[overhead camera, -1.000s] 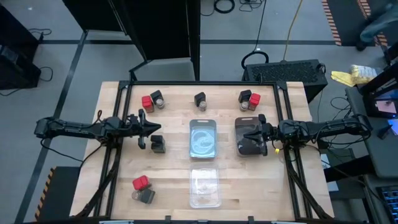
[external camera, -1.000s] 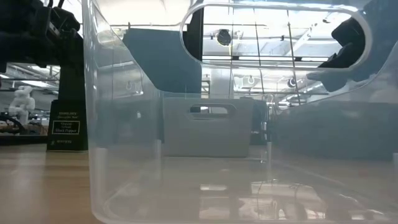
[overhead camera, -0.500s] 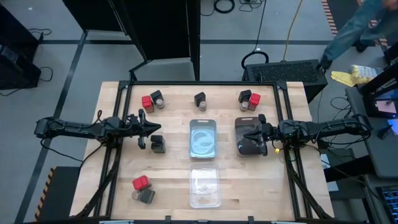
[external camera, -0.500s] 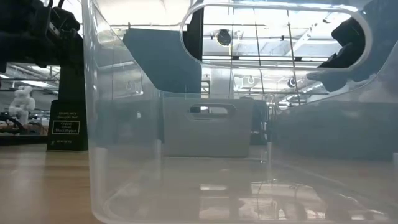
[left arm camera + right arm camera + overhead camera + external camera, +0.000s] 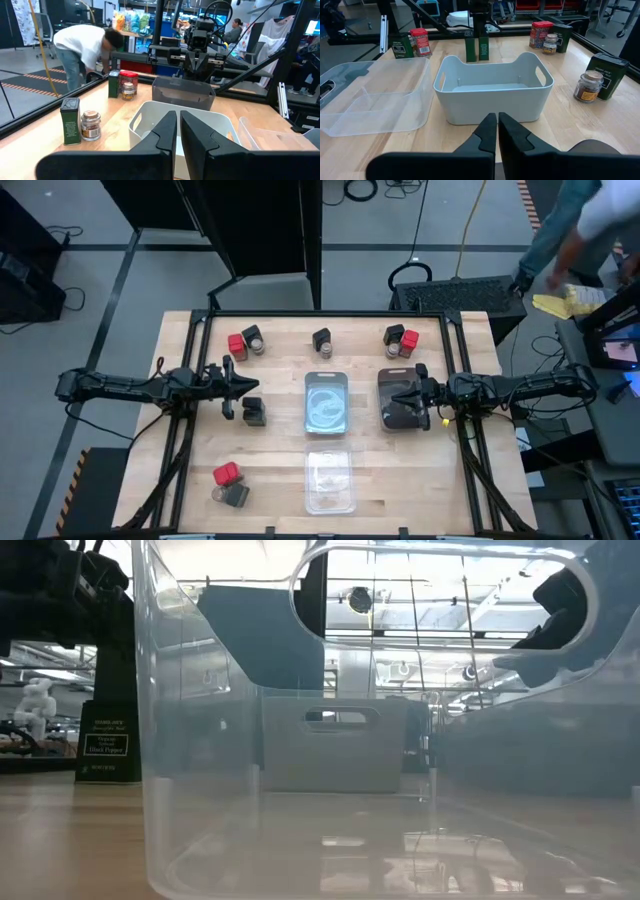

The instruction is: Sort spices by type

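High view lays out my whole table: my left gripper (image 5: 243,385) clenched on nothing beside two dark tins (image 5: 252,411), my right gripper (image 5: 395,393) clenched and empty over the smoky tray (image 5: 403,414). Spices sit in clusters: a red tin and jar (image 5: 245,343) at the far left, a dark tin (image 5: 321,339) with a jar, another trio (image 5: 401,340) at the far right, and a group (image 5: 229,485) at the near left. My left wrist view shows a person (image 5: 85,50) bending beyond the table. My low view gives little but the clear tray's wall (image 5: 250,790).
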Action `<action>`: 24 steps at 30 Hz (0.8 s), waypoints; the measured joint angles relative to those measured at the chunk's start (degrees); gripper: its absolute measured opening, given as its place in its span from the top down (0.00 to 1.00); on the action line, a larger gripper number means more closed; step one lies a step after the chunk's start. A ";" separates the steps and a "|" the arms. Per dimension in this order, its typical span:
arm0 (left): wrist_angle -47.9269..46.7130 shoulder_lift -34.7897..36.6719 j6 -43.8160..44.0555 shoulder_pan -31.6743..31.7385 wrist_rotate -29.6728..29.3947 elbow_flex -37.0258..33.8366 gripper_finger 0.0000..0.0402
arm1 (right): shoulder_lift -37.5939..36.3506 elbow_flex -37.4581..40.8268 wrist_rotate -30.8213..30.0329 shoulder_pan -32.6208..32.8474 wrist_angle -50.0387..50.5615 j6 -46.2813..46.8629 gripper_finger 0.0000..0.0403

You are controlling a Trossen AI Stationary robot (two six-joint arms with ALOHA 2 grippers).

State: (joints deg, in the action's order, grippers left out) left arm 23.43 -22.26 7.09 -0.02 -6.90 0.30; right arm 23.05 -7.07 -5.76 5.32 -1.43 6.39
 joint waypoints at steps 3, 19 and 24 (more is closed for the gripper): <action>-0.01 0.00 0.00 0.00 0.00 -0.01 0.93 | -0.02 0.00 0.00 0.00 0.00 0.00 1.00; -0.01 0.00 0.00 0.00 0.00 0.00 0.93 | 0.00 0.00 0.00 0.00 -0.52 0.00 1.00; 0.01 0.00 -0.44 -0.01 -0.02 -0.02 0.93 | 0.02 0.00 0.00 -0.02 -2.79 2.60 1.00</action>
State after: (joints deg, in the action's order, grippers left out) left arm 23.44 -22.26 6.65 -0.03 -6.92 0.28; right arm 23.07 -7.07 -5.76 5.30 -4.22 8.99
